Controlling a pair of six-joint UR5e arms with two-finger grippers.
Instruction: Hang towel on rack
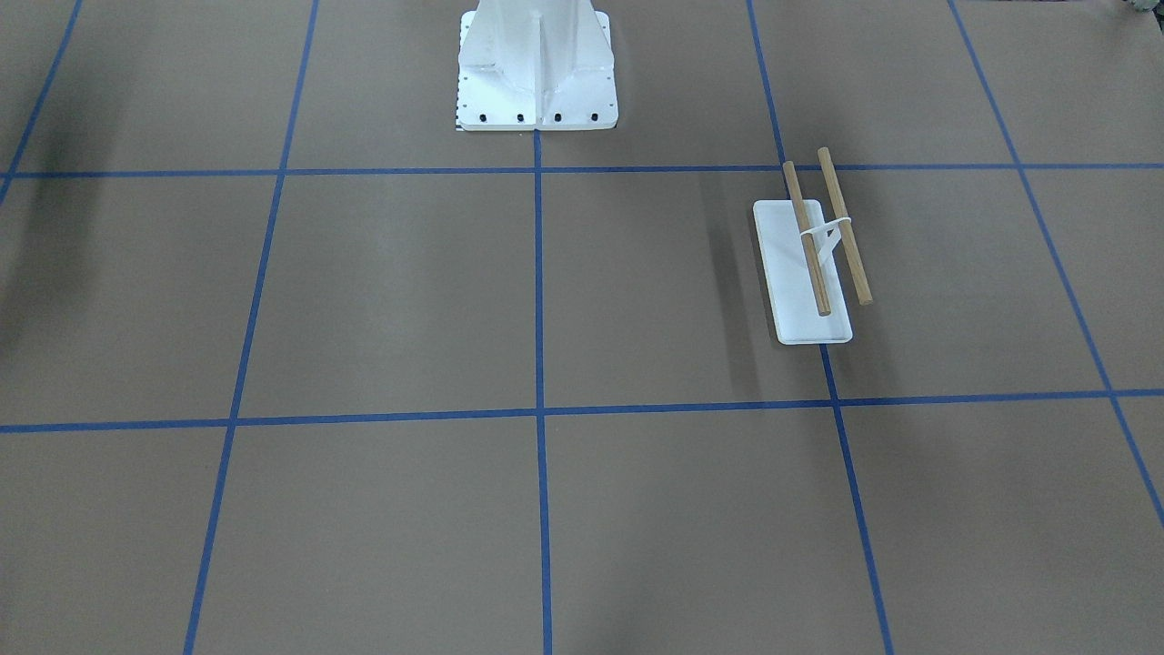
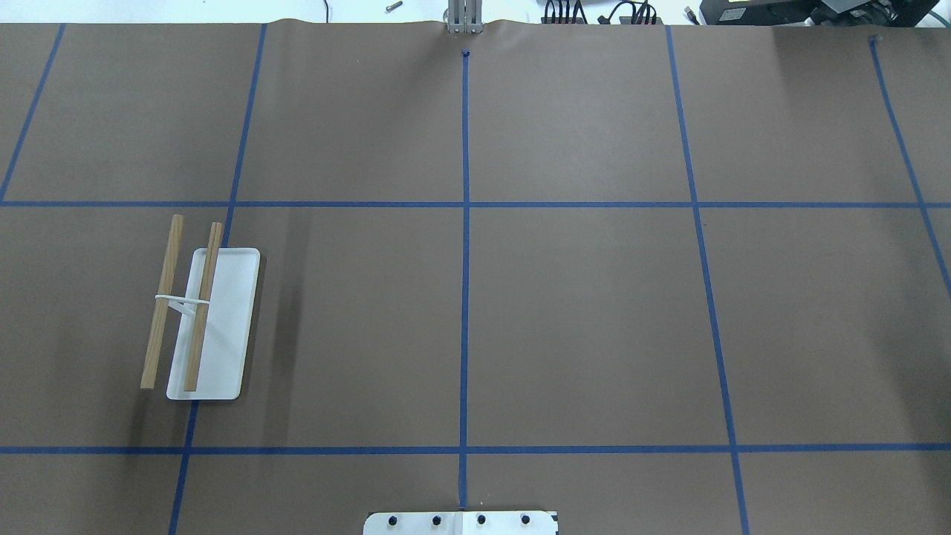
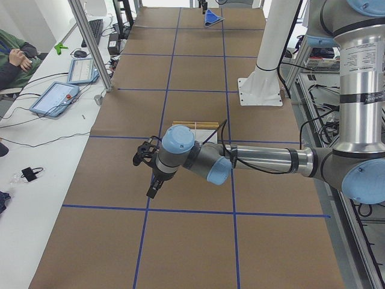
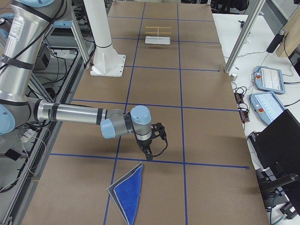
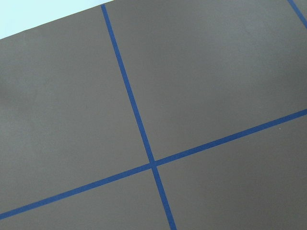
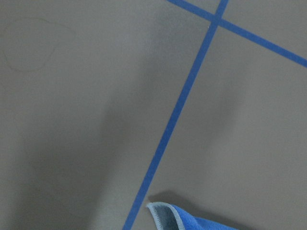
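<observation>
Left gripper (image 3: pixel 152 191) at the end of the near arm in the left-side view, pointing down over the table (image 3: pixel 198 241), on the side of the rack (image 3: pixel 195 125) away from the towel (image 3: pixel 212 18). Clenched or released: cannot tell, seen only small and from the side. Left arm (image 3: pixel 264 161) stretched low and level, crossing in front of the rack and covering its near part in that view.

Right gripper (image 4: pixel 149 156) likewise pointing down, well apart from the rack, just beside one corner of the towel on the rack-facing side. Touching the cloth or not: not touching. Clenched or released: cannot tell here either.

Towel lying on the table, folded into a rough triangle, royal blue with a pale stitched edge, at the table's end farthest from the rack. One corner of it at the bottom edge of the right wrist view, beside a blue tape line (image 6: pixel 177 110).

Rack standing on its flat white base (image 2: pixel 226 327), with two parallel wooden dowels (image 2: pixel 202 305) joined at mid-length by a white bracket (image 2: pixel 182 300). One dowel above the base, the other overhanging its long edge.
</observation>
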